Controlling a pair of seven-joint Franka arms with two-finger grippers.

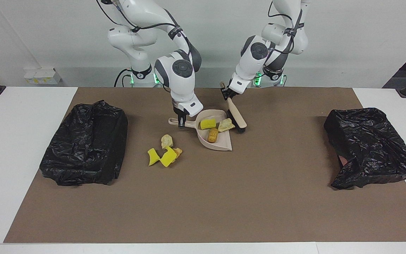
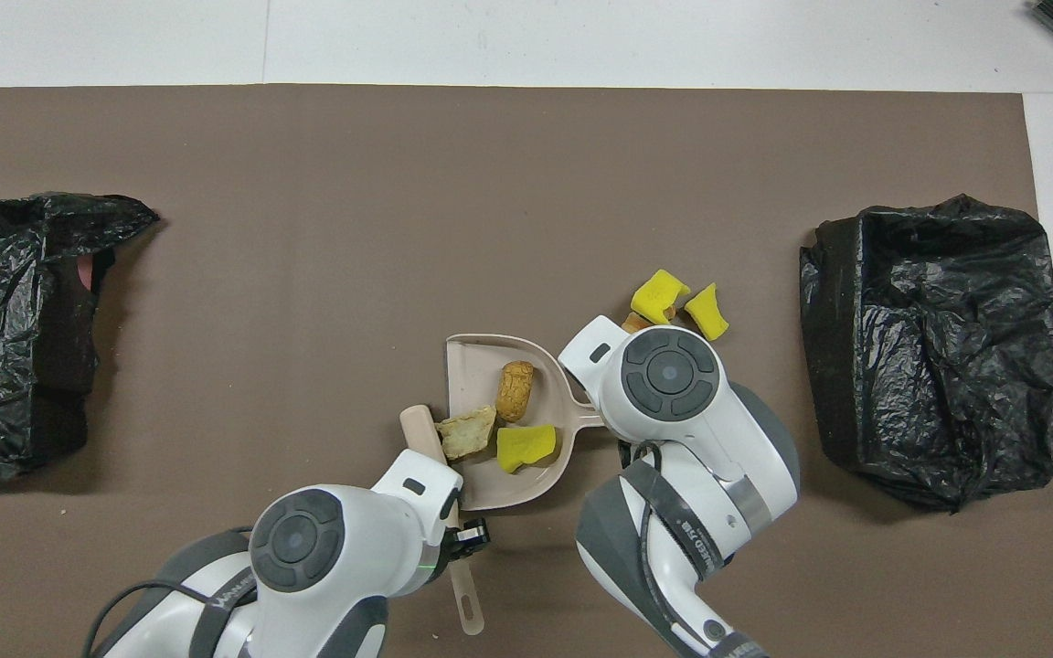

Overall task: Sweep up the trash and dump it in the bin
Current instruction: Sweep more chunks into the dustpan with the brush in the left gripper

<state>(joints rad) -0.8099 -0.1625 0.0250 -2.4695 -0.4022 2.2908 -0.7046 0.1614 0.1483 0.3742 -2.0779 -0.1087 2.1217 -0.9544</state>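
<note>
A beige dustpan (image 1: 220,143) (image 2: 476,366) lies on the brown mat and holds a yellow sponge scrap (image 1: 208,124) (image 2: 526,448), a tan lump (image 1: 226,125) (image 2: 467,432) and an orange-brown lump (image 1: 213,135) (image 2: 515,390). My right gripper (image 1: 182,121) is shut on the dustpan's handle; from overhead its wrist hides it. My left gripper (image 1: 225,92) (image 2: 467,539) is shut on the handle of a beige brush (image 1: 237,118) (image 2: 421,429), whose black bristles rest beside the dustpan. More trash (image 1: 166,151) (image 2: 677,306), yellow scraps and tan lumps, lies on the mat beside the pan, toward the right arm's end.
A bin lined with a black bag (image 1: 86,144) (image 2: 938,347) stands at the right arm's end of the mat. A second black-bagged bin (image 1: 368,148) (image 2: 5,329) stands at the left arm's end. White table (image 1: 12,123) borders the mat.
</note>
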